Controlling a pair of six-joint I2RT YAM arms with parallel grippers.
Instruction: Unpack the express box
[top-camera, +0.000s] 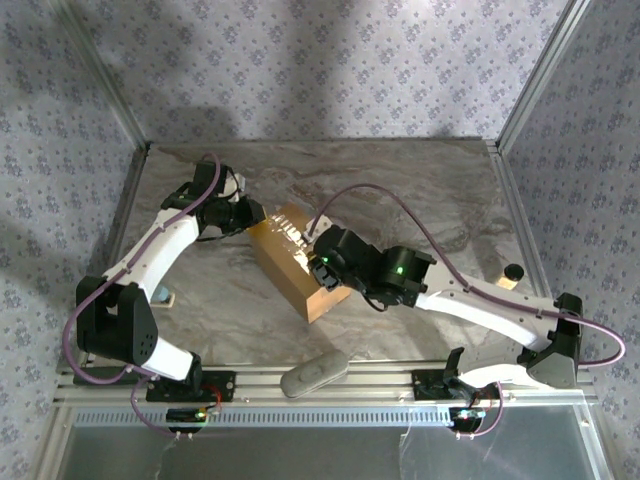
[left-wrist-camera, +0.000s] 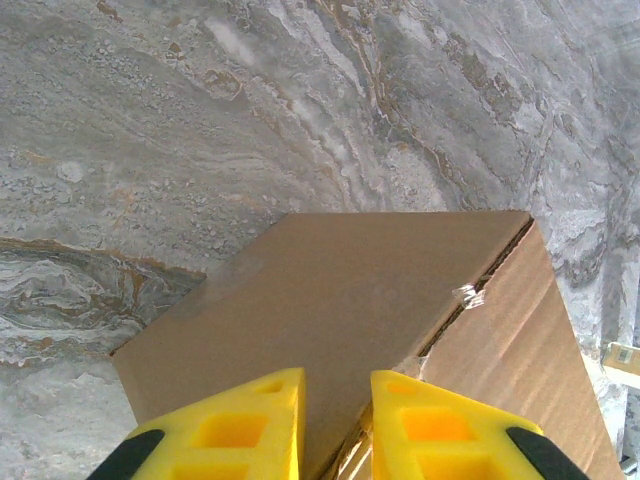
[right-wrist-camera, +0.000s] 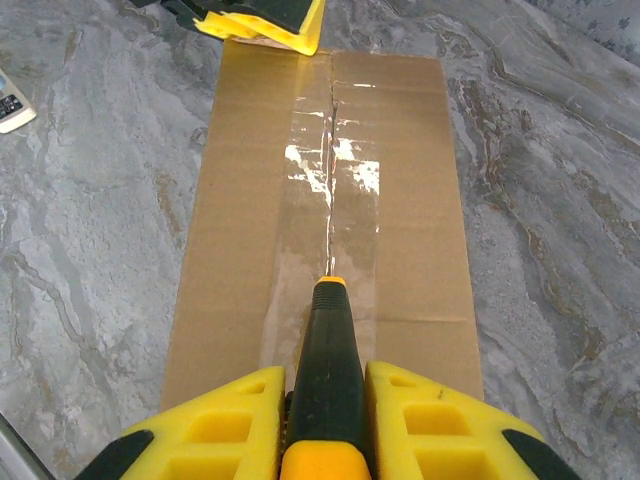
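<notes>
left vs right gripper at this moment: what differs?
The right gripper clamps a black-and-orange tool, tip at the express box's taped seam; the left gripper is part open, no tool. The right gripper sits at one box end, the left gripper at the opposite. Shared: yellow fingers over the box top.

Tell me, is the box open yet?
Not yet. Done: the right gripper has hold of a black-and-orange tool, with its tip on the taped seam of the express box. In hand: the left gripper seems to pinch the box's far end, steadying it. Left: the flaps lie flat and shut, so opening them and emptying the box comes next.
</notes>
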